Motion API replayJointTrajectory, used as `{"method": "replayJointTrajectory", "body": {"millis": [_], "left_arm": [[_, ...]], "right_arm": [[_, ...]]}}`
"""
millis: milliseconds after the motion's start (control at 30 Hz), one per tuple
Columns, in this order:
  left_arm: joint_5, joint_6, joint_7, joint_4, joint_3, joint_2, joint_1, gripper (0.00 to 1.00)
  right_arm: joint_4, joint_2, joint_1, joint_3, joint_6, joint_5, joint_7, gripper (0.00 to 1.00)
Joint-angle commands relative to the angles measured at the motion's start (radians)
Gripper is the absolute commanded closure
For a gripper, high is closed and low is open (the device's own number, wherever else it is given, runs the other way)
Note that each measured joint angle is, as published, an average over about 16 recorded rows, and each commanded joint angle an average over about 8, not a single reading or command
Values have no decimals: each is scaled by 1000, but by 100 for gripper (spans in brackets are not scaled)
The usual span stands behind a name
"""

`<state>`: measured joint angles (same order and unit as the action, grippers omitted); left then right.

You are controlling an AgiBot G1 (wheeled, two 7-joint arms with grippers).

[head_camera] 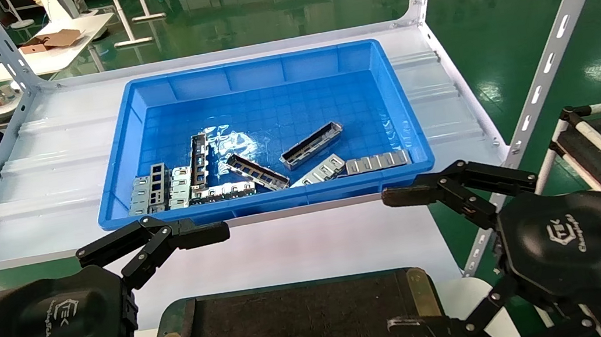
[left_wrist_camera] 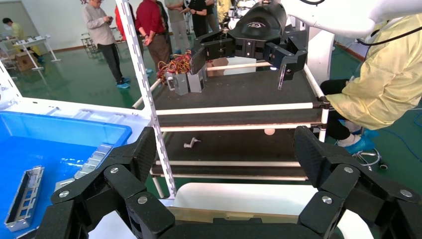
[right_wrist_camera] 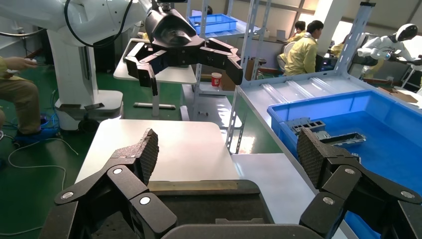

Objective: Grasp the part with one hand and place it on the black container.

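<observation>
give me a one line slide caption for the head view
Both open hands, left and right, hover over the empty black container; parts wait in the blue bin.

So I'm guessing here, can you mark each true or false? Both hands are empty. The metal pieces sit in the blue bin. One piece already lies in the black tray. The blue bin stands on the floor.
1. Both hands are empty: true. The left hand and right hand hover open.
2. Metal parts lie in the blue bin: true.
3. A part lies in the black container: false, it holds none.
4. The bin stands on the floor: false, it rests on a white shelf.
</observation>
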<state>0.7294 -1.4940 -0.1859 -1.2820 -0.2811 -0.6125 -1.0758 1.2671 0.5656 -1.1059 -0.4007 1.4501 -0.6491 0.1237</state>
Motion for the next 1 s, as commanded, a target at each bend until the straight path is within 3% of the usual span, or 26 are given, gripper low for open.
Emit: {"method": "replayJointTrajectory", "body": {"millis": [33, 1000], "left_arm": [[0, 0, 0, 0, 0, 0, 0, 0], [0, 0, 0, 0, 0, 0, 0, 0]], "right_arm": [[0, 0, 0, 0, 0, 0, 0, 0], [0, 0, 0, 0, 0, 0, 0, 0]]}}
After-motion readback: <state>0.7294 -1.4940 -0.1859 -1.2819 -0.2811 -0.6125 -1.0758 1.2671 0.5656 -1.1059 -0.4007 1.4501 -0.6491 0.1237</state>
